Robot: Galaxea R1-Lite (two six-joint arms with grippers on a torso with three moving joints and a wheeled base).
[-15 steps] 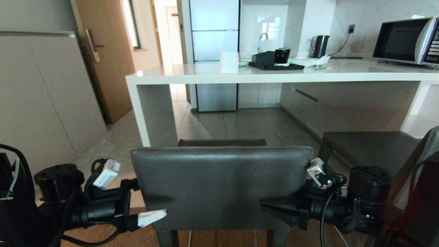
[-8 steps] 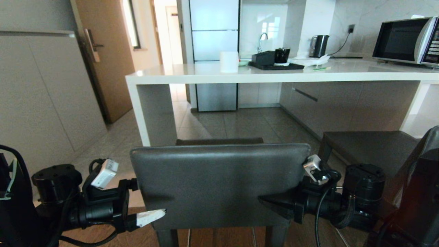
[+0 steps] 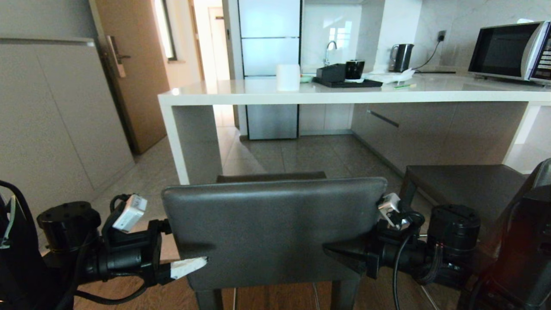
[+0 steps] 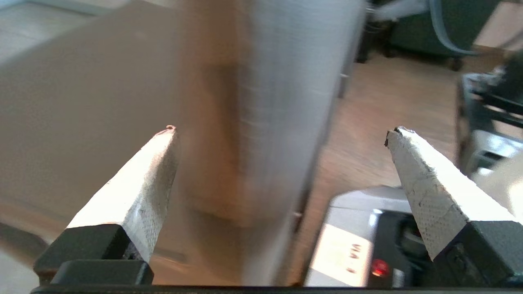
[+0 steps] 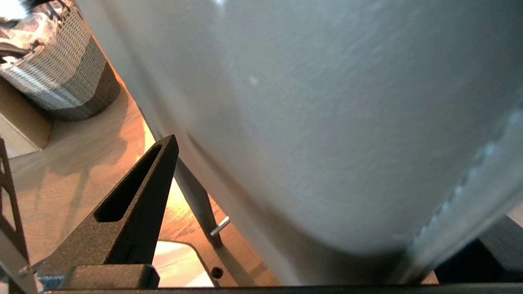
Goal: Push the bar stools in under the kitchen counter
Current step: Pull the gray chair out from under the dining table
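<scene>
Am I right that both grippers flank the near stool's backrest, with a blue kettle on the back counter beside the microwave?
Not quite: the kettle is black, not blue, as the head view shows. The rest holds: the left gripper and right gripper flank the near stool's backrest, and the microwave stands beside the kettle.

Near bar stool (image 3: 275,228) a little further toward the kitchen counter (image 3: 344,92) than before, its backrest shifted slightly left and away, left gripper (image 3: 189,266) and right gripper (image 3: 340,254) moved along with its two sides
</scene>
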